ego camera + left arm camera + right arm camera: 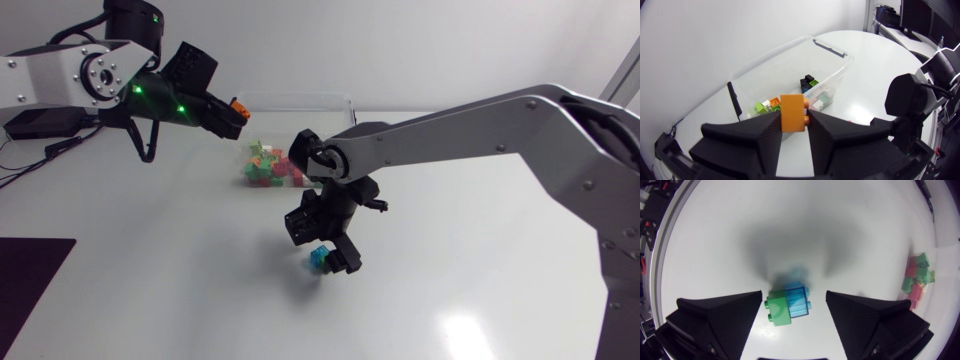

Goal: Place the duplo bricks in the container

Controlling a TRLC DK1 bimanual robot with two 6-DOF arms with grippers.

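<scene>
At the left gripper (793, 120): both black fingers (755, 135) pressed against opposite sides of an orange brick (792, 112), held upright and clear of the table (150, 280). Raised in the air at the left side of the clear container (840, 54), with the tub lying just ahead of the fingertips. Inside the container, ahead of and below the held brick: a loose heap of bricks (785, 102) in green, white, orange, red and black, gathered toward one end (the end nearer the middle of the table, going by the head camera).

At the right gripper (794, 296): fingers spread well apart, clamped on nothing. Between them, lying on the white table: a translucent blue brick (798, 302) up against a green brick (777, 311), studs turned sideways. Snapped together or only touching, cannot tell. Blue one near the middle of the gap, green one just beside one finger; contact there not clear either.

From the head camera: right arm (480, 130) stretched in past the middle of the table, wrist bent down, gripper low over the blue brick. That pair well apart from the container, on the near side of it. Left arm (60, 80) coming in high from the far left corner, green lights lit on its last link.
</scene>
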